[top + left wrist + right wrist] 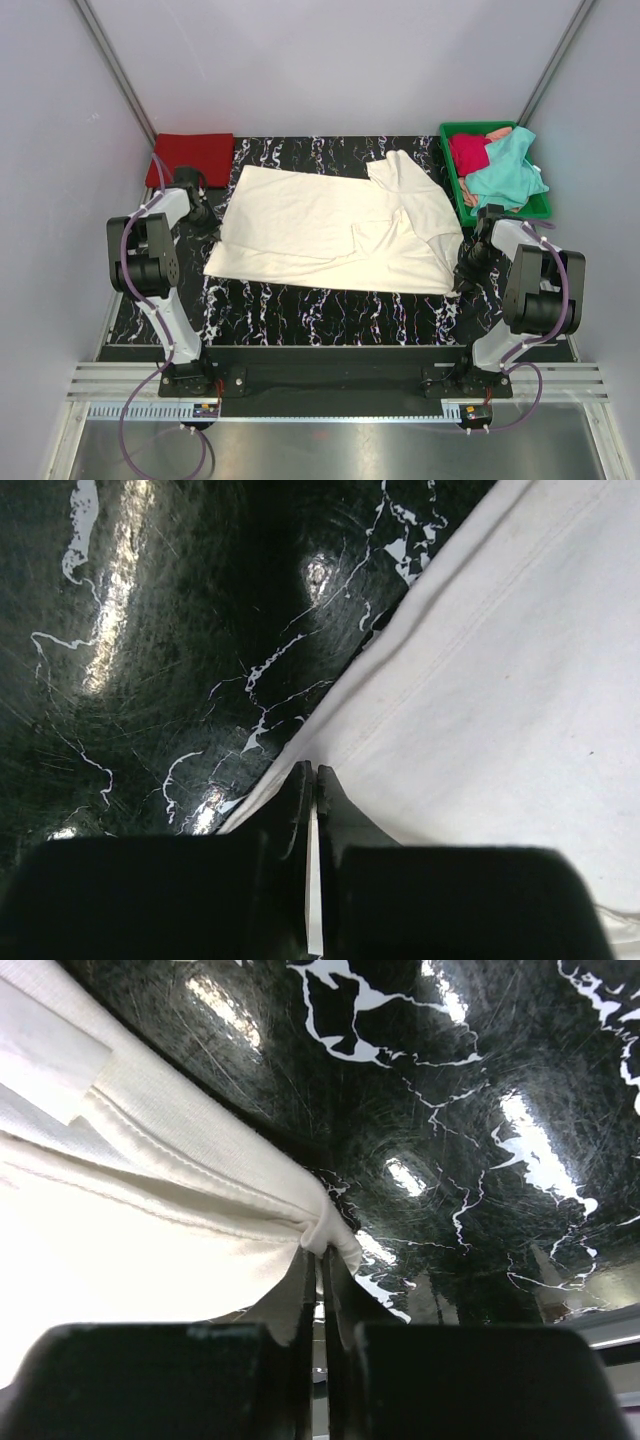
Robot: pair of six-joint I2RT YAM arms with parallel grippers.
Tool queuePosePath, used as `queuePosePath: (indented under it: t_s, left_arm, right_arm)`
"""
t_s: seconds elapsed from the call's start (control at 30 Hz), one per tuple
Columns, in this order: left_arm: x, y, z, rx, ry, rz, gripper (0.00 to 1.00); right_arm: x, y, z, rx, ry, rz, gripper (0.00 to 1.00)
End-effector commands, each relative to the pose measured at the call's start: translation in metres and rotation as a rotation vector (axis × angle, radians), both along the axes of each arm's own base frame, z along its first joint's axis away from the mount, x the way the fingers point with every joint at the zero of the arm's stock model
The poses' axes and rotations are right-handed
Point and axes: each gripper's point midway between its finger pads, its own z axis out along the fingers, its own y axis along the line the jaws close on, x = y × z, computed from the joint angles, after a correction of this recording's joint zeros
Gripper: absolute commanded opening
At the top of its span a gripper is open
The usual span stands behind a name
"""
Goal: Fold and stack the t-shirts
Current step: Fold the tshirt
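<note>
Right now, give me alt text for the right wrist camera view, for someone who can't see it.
The right claw, its two black fingers closed together, pinches a bunched edge of the cream-white t-shirt, which spreads across the left of the picture. A glossy black table with white veining fills the rest.

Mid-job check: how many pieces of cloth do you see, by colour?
cream-white t-shirt: 1
red t-shirt: 1
crimson t-shirt: 1
teal t-shirt: 1
salmon-pink cloth, kind unclear: 1
Total: 5
</note>
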Motion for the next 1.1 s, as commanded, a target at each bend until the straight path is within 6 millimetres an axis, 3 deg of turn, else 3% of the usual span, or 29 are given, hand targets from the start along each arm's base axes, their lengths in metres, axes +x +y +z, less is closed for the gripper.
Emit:
queuePosePath:
  t_s: [0.0, 0.13, 0.43, 0.67, 0.77, 0.8, 0.87, 0.9, 0.93, 1.0, 1.03, 1.07]
  left_arm:
    - [0.011, 0.009, 0.012, 0.056, -0.038, 0.041, 0.0]
    - [0.013, 0.022, 0.028, 0.122, -0.08, 0.084, 0.0]
    - [0.009, 0.033, 0.016, 0.172, -0.039, 0.135, 0.0]
    - [0.023, 0.019, 0.01, 0.093, -0.045, 0.071, 0.0]
    - [0.026, 0.015, 0.019, 0.105, -0.055, 0.029, 0.34]
    - [0.023, 0.012, 0.022, 0.119, -0.056, 0.022, 0.51]
    - [0.018, 0.013, 0.035, 0.134, -0.078, 0.027, 0.6]
    - [0.014, 0.011, 0.049, 0.138, -0.111, 0.032, 0.65]
    - [0.012, 0.011, 0.058, 0.146, -0.128, 0.033, 0.69]
    - [0.004, 0.007, 0.079, 0.169, -0.167, 0.031, 0.7]
    - [0.002, 0.005, 0.085, 0.172, -0.181, 0.024, 0.7]
    - [-0.002, -0.002, 0.091, 0.167, -0.195, 0.005, 0.7]
  right_arm:
    - [-0.006, -0.004, 0.007, -0.02, 0.0, -0.016, 0.02]
    - [-0.015, -0.007, 0.006, -0.055, 0.025, -0.06, 0.0]
    - [-0.024, -0.008, -0.003, -0.066, 0.088, -0.09, 0.0]
    - [-0.027, -0.007, -0.012, -0.058, 0.124, -0.096, 0.0]
    - [-0.022, -0.004, -0.009, -0.035, 0.106, -0.077, 0.02]
    - [-0.016, -0.002, -0.003, -0.018, 0.077, -0.046, 0.11]
    - [-0.007, -0.005, 0.014, -0.03, 0.008, -0.024, 0.21]
    - [0.006, -0.01, 0.029, -0.049, -0.049, 0.005, 0.31]
    - [0.014, -0.013, 0.044, -0.067, -0.108, 0.013, 0.48]
    - [0.034, -0.015, 0.071, -0.076, -0.212, 0.05, 0.69]
    - [0.043, -0.017, 0.084, -0.088, -0.271, 0.057, 0.99]
    - [0.057, -0.017, 0.096, -0.094, -0.339, 0.069, 1.0]
